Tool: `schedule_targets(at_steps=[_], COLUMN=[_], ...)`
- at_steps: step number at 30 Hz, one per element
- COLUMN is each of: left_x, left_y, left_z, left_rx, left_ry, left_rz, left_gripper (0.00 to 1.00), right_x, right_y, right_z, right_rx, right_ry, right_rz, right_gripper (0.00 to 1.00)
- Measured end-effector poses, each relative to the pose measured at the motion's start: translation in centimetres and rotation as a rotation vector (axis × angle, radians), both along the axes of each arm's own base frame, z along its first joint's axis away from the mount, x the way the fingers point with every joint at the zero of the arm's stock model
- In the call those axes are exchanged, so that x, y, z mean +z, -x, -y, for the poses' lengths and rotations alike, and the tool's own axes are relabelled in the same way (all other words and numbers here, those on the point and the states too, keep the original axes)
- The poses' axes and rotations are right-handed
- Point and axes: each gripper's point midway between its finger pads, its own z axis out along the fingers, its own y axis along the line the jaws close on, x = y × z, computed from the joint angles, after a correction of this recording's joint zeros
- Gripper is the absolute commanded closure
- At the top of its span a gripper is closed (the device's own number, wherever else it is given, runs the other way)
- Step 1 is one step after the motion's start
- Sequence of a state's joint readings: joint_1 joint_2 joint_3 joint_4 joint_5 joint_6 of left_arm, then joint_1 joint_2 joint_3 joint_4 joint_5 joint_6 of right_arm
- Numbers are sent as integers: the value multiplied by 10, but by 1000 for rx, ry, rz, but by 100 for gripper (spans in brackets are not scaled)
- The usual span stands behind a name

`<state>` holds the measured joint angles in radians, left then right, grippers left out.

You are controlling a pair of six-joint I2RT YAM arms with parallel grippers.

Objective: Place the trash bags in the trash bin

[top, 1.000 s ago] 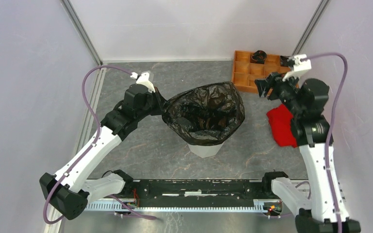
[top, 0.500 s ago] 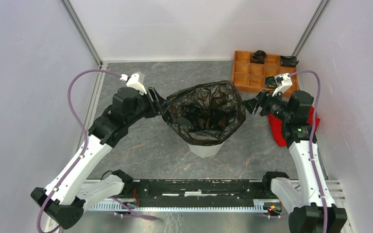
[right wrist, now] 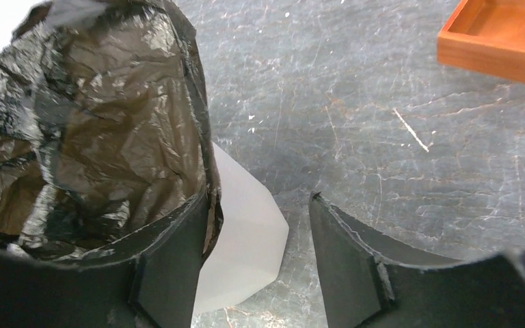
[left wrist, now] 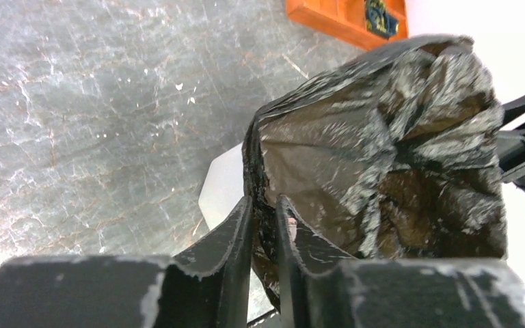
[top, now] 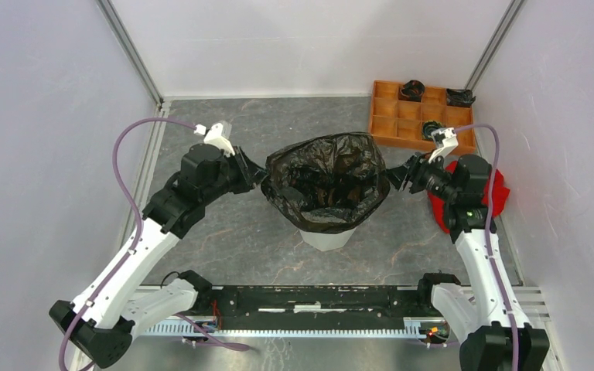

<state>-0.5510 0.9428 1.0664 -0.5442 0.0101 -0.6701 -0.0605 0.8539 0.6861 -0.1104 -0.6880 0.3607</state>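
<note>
The black glossy trash bag (top: 326,180) hangs open over the white faceted trash bin (top: 326,237), hiding its rim. My left gripper (top: 257,175) is closing on the bag's left edge; in the left wrist view the film (left wrist: 383,150) is pinched between the fingers (left wrist: 236,232). My right gripper (top: 394,177) is open at the bag's right edge. In the right wrist view its left finger (right wrist: 178,253) touches the bag's edge (right wrist: 109,137) and the white bin (right wrist: 246,239) shows between the jaws.
An orange compartmented tray (top: 393,124) with small black items stands at the back right. A red cloth (top: 496,188) lies under my right arm. Grey walls enclose the stone-patterned table (top: 232,247).
My right gripper has swung left and down from near the tray to the bag's right edge. My left arm shifted slightly as its gripper opened and began closing again on the bag's left edge.
</note>
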Motion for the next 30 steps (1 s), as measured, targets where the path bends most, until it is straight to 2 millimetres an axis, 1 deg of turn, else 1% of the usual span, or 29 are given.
schedule_targets(at_steps=[2, 4, 8, 9, 11, 12, 15, 19, 22, 24, 26, 30], left_x=[-11, -23, -52, -56, -60, -60, -60, -71, -90, -101, -108, -118], left_y=[4, 8, 18, 21, 25, 27, 33, 35, 34, 35, 35, 31], left_z=[2, 3, 8, 9, 8, 8, 6, 10, 13, 14, 14, 16], left_rx=[-10, -22, -51, -56, -58, -57, -54, -67, -72, -75, -74, -73], left_ry=[10, 16, 31, 36, 51, 64, 107, 139, 136, 131, 129, 129], left_rz=[-21, -43, -114, -126, -132, -126, -99, -101, -135, -153, -158, -161], left_gripper=[93, 98, 98, 98, 98, 98, 98, 98, 98, 98, 98, 98], right_x=[-8, -14, -19, -18, -16, -16, -15, -18, -23, -26, -30, -40], right_y=[2, 4, 8, 9, 9, 10, 13, 15, 15, 14, 13, 8], right_z=[-5, -9, -19, -21, -23, -26, -34, -43, -46, -47, -46, -45], right_rx=[20, 37, 74, 80, 87, 94, 117, 138, 137, 129, 118, 93], right_ry=[-9, -18, -45, -50, -60, -64, -75, -78, -68, -54, -38, -3], right_rz=[-18, -29, -33, -29, -20, -16, -10, -18, -30, -35, -40, -52], right_gripper=[45, 50, 63, 67, 78, 84, 99, 100, 100, 100, 100, 100])
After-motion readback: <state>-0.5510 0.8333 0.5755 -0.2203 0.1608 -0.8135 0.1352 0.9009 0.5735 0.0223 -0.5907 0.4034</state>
